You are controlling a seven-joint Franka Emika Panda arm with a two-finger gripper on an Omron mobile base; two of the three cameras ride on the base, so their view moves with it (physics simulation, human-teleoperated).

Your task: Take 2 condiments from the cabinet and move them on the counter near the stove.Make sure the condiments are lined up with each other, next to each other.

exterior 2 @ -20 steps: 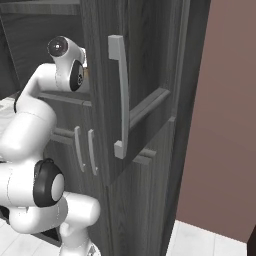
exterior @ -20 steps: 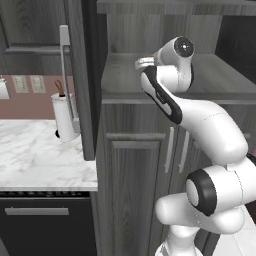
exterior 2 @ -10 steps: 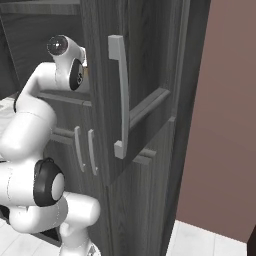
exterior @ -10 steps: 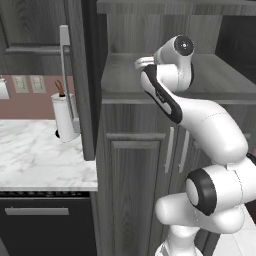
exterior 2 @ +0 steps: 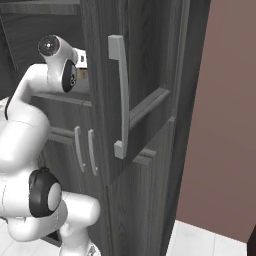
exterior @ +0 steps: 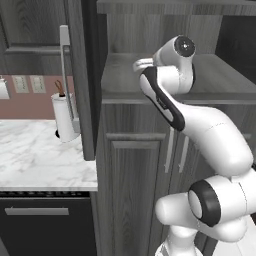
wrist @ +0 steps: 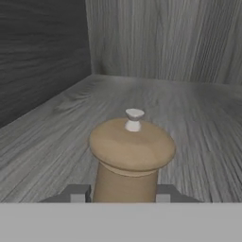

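With the arm reaching into the cabinet niche, fingers sit closed against both sides of the pepper mill, which stands upright on the grey woodgrain shelf, lower centre of the hand view.

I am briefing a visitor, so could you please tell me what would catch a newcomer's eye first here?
The small light brown wooden pepper mill with a pale knob stands on the grey woodgrain shelf, with the gripper shut on its body. Further left, a white paper-towel roll stands on the white marble counter.
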